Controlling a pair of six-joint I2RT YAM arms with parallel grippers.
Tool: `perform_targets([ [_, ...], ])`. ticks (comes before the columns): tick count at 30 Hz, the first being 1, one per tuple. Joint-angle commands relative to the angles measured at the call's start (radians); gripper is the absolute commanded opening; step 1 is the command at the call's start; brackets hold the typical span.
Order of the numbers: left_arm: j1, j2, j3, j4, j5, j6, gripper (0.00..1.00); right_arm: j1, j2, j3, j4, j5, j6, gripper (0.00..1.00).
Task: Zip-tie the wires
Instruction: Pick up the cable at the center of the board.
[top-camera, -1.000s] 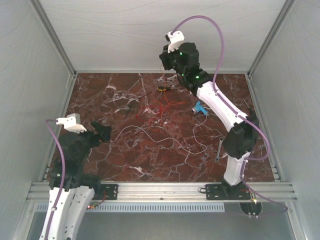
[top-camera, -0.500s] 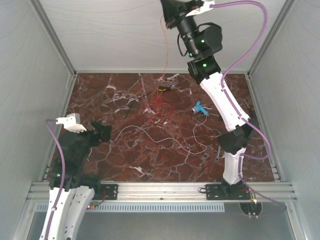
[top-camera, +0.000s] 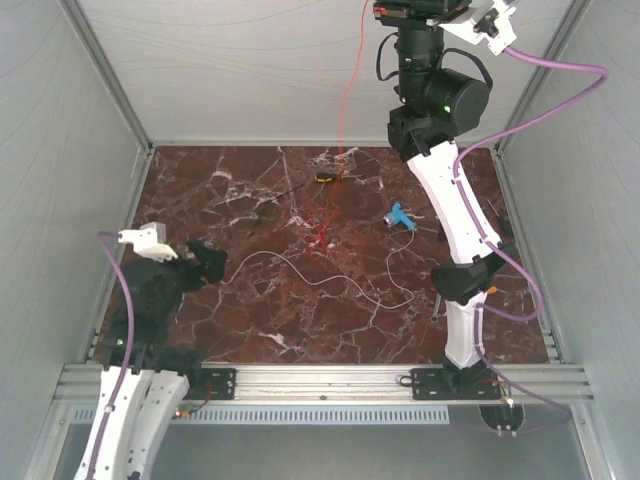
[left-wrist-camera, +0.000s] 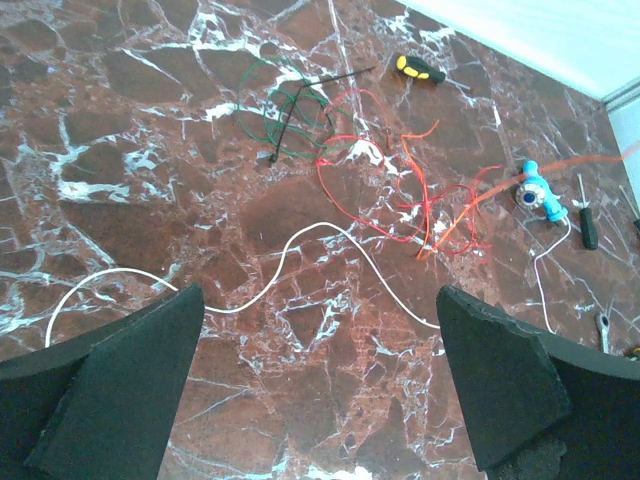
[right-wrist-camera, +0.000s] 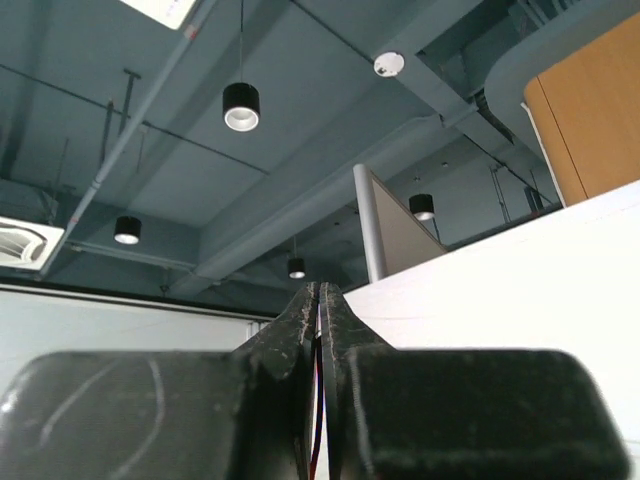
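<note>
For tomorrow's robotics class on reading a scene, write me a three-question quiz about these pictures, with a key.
1. True or false: the right gripper is shut on a red wire.
2. Which wire lies on the table nearest the open left gripper? A green, B white, C red.
3. Fill in: the red wire hangs from the right gripper down to the ____.
Key: 1 true; 2 B, the white wire; 3 table.

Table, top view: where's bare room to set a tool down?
Bare: the near strip between the white wire and the front rail; the far-left corner beside the green wires. Crowded: the centre with red wires, and the right side with blue tool and wrench.
</note>
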Motion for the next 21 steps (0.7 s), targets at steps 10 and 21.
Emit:
perform_targets([
  [10,-0.137,0.307,0.056,0.458,0.177,0.065,0.99,0.009,-0.135,-0.025,0.070,0.018,0.032,0.00],
  [21,-0.455,0.760,0.035,1.019,0.177,0.305,0.99,0.000,-0.179,-0.122,0.061,0.020,0.034,0.00],
])
